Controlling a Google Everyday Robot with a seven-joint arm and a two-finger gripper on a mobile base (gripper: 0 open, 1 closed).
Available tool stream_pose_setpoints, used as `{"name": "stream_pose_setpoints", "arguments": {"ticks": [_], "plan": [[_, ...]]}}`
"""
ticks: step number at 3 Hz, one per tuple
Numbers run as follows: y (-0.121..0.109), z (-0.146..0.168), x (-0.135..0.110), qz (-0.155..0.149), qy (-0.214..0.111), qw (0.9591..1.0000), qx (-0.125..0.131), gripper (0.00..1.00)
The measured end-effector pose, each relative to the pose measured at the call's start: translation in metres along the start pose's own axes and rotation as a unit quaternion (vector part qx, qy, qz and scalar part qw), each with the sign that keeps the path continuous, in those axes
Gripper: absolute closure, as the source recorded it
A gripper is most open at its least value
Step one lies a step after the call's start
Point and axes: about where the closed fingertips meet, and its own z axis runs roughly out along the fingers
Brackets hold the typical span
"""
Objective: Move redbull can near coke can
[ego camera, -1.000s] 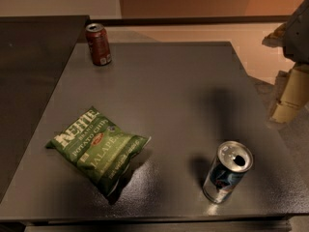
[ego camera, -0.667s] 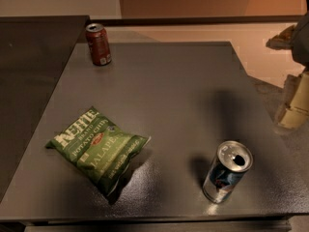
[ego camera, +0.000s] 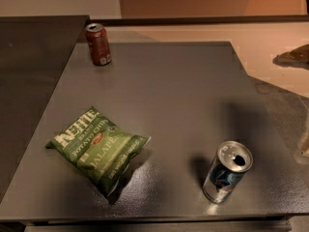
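Barely showing at the right edge, the gripper (ego camera: 304, 149) gives no sign of its state; the redbull can (ego camera: 227, 172) stands upright to its left, near. The coke can (ego camera: 98, 44) sits far-left, well apart.

table (ego camera: 169, 95) grey | coke can (ego camera: 98, 44) far-left corner | chip bag (ego camera: 99, 149) front-left | redbull can (ego camera: 227, 172) front-right | gripper (ego camera: 304, 150) right edge, off table

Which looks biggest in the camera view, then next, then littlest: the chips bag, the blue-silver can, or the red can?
1. Green chips bag, clearly biggest.
2. Redbull can.
3. Coke can, littlest in view, but it stands farther from the camera, so the cans' order in real size is unsure.
The gripper barely shows at the picture's right edge.
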Motion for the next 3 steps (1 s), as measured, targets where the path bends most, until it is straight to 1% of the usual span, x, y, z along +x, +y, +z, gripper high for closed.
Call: {"name": "stream_pose_setpoints", "arguments": {"ticks": [1,2,3], "plan": [[0.029,0.008,-0.001,-0.018,-0.024,0.9992,-0.027,0.0],[0.059,0.025,-0.011,-0.039,-0.05,0.9963,-0.059,0.0],[0.078,0.038,-0.029,-0.055,-0.074,0.9927,-0.078,0.0]]}}
